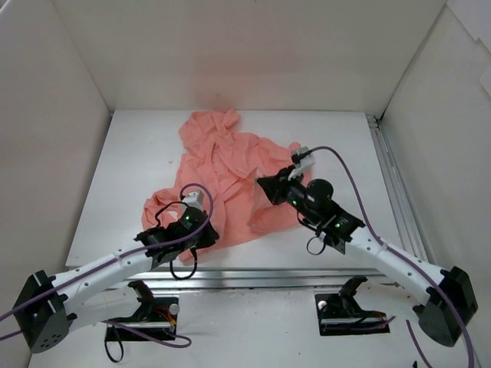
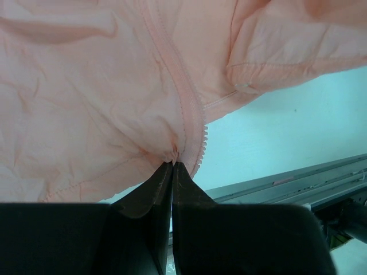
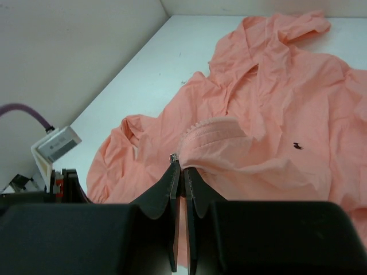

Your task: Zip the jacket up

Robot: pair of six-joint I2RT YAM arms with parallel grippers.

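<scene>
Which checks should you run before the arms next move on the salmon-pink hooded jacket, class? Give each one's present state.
1. left gripper shut on the salmon-pink hooded fabric jacket at its hem, by the zip's foot: ok.
2. right gripper shut on the zip edge: ok.
3. Slider inside that grip: cannot tell; only a small metal bit shows at the tips.
4. pink zip teeth running straight: not ok, they curve.
5. Jacket spread flat: not ok, crumpled.

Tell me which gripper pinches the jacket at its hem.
The left gripper: it is shut on the jacket where the zipper track meets the hem. The right gripper holds a raised fold mid-garment.
</scene>
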